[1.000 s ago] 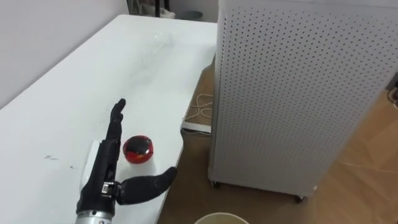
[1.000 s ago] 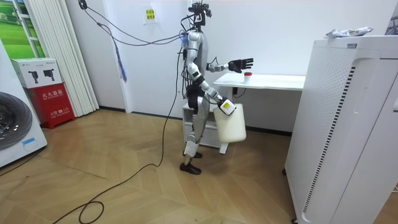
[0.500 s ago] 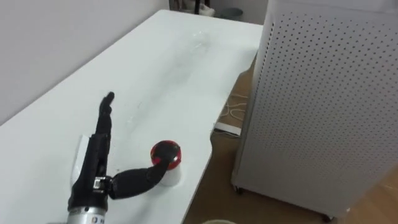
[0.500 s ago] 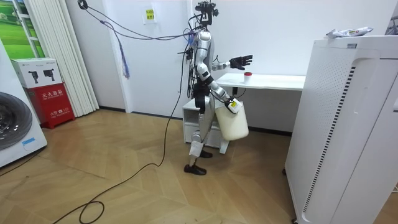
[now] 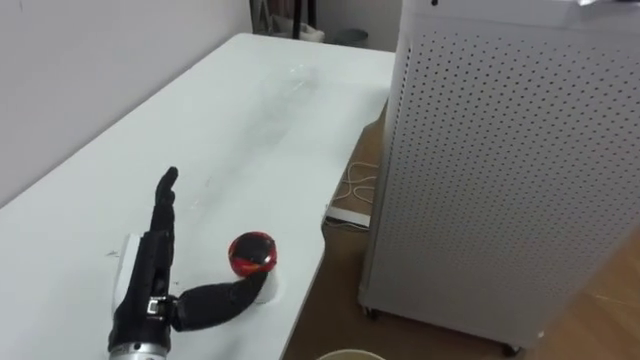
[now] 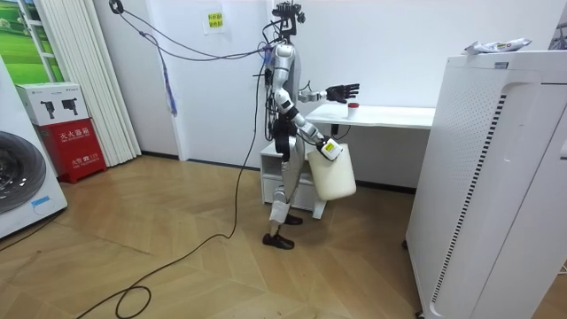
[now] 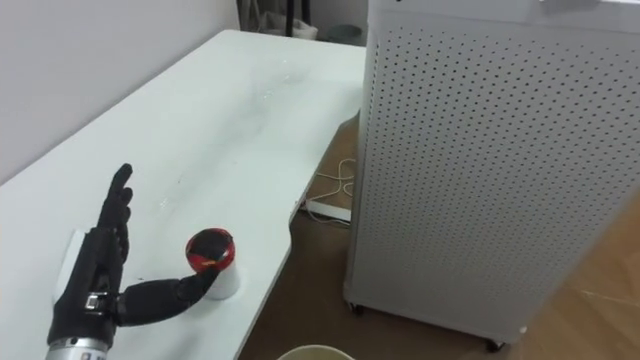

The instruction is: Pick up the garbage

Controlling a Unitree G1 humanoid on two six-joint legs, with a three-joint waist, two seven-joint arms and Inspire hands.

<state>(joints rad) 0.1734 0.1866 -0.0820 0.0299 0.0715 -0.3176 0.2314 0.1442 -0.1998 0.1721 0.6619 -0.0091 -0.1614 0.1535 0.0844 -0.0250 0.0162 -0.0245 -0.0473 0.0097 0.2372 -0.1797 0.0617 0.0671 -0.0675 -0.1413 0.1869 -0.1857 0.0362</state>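
A small white cup with a red and black lid [image 5: 252, 255] stands near the front edge of the white table [image 5: 250, 120]. My left hand [image 5: 150, 285] lies over the table just left of the cup, open, fingers straight and pointing away. Its thumb stretches right and its tip reaches the cup just under the lid. In the room view the left hand [image 6: 341, 90] is held out over the table's end beside the cup [image 6: 353, 107]. A cream bin [image 6: 334, 175] hangs from my right hand [image 6: 324, 149] at hip height; its rim [image 5: 350, 354] shows at the bottom edge.
A tall white perforated cabinet [image 5: 500, 170] stands right of the table, with a narrow floor gap between them holding a power strip and cable [image 5: 345, 213]. A crumpled wrapper [image 6: 496, 44] lies on the cabinet's top. A washing machine [image 6: 22, 186] stands at the room view's left.
The eye view has shifted as I stepped closer to the table. My left hand has moved left of the cup, which stood between fingers and thumb; now only the thumb tip meets it, just under the lid.
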